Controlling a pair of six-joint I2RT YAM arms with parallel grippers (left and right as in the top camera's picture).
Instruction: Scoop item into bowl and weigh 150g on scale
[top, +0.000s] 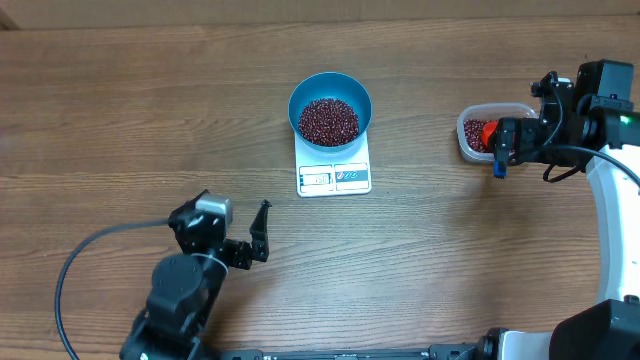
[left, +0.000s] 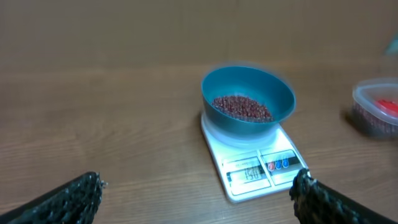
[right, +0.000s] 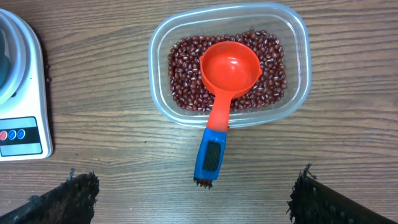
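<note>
The blue bowl (top: 330, 92) stands on the white scale (top: 334, 177) at the table's middle, with a heap of dark red beans (top: 328, 120) inside. In the left wrist view the bowl (left: 249, 93) and scale (left: 255, 168) lie ahead, and the blurred display looks like 150. My left gripper (top: 230, 222) (left: 198, 182) is open and empty, near the front edge and well short of the scale. My right gripper (top: 498, 150) (right: 194, 179) hangs open over the handle end of an orange scoop (right: 229, 65), not touching it.
A clear plastic tub (right: 292, 37) (top: 466, 128) of more beans (right: 183, 68) sits at the right. The scoop's cup rests in it and its blue handle (right: 211, 152) sticks out over the rim onto the table. The scale's corner (right: 25, 99) shows at the left.
</note>
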